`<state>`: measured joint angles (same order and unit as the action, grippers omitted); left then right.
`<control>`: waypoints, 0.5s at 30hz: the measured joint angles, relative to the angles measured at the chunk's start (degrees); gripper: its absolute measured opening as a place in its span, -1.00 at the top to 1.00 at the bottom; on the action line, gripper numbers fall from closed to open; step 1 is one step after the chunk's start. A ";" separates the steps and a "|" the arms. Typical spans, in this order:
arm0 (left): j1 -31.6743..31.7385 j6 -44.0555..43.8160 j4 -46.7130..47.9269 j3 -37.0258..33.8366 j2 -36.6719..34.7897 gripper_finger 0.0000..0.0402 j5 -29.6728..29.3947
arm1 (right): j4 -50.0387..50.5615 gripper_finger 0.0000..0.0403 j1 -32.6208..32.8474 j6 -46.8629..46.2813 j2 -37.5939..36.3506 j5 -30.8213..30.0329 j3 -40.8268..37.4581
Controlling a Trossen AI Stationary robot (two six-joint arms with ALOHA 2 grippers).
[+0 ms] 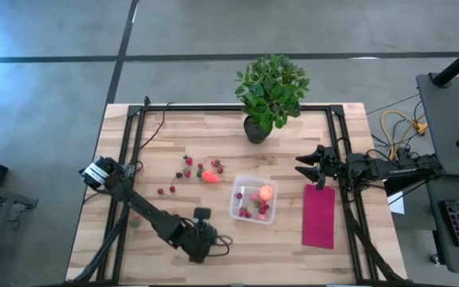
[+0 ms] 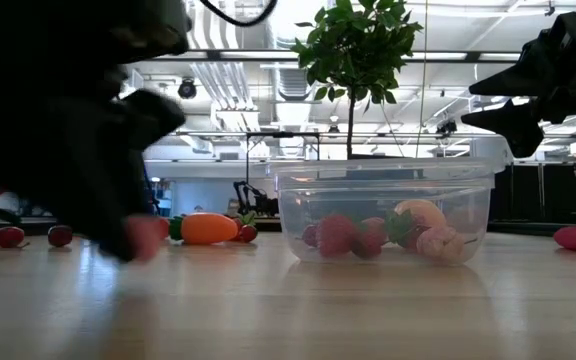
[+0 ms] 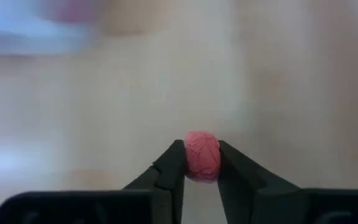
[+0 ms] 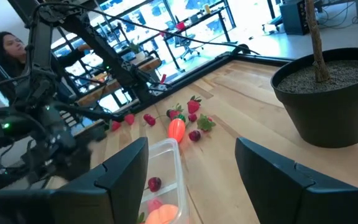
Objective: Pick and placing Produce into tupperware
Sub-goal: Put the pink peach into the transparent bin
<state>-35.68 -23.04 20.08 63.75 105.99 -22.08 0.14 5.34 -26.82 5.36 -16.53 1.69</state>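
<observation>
The clear tupperware (image 1: 253, 199) (image 2: 383, 210) (image 4: 161, 177) stands on its base mid-table, with the round orange-pink fruit (image 1: 266, 192) and a few red berries (image 1: 251, 212) inside. More red berries (image 1: 186, 167) and the orange-red piece with a green top (image 1: 209, 177) (image 4: 176, 129) lie on the wood left of it. My left gripper (image 1: 205, 239) (image 3: 202, 149) is near the table's near edge, shut on one small red berry (image 3: 202, 158). My right gripper (image 1: 309, 163) (image 4: 194, 180) hangs open and holds nothing, right of the tupperware. My left gripper pinches the small red berry by its two opposite sides (image 3: 191, 160), right at the free ends of its fingers (image 3: 173, 165). The berry's rounded top sticks out beyond the fingertips.
A potted leafy plant (image 1: 269, 92) (image 4: 334, 99) stands at the far edge, behind the tupperware. A flat magenta cloth (image 1: 319, 215) lies right of the tupperware, under the right arm. Black frame rails (image 1: 130, 135) run along the table's left, far and right sides.
</observation>
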 joint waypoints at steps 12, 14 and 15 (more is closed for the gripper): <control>21.18 14.78 -13.51 0.94 -8.69 0.63 6.25 | -0.01 -0.16 0.00 0.01 0.03 0.00 0.00; 23.34 14.85 -12.66 1.75 -7.45 0.56 7.64 | 0.00 -0.16 0.00 0.01 0.04 0.00 0.00; 24.10 14.89 -12.74 2.45 -6.81 0.51 8.88 | 0.00 -0.16 -0.01 0.01 0.02 0.02 0.00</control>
<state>-11.57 -8.14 7.34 66.19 99.18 -13.21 0.14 5.32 -26.81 5.38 -16.52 1.69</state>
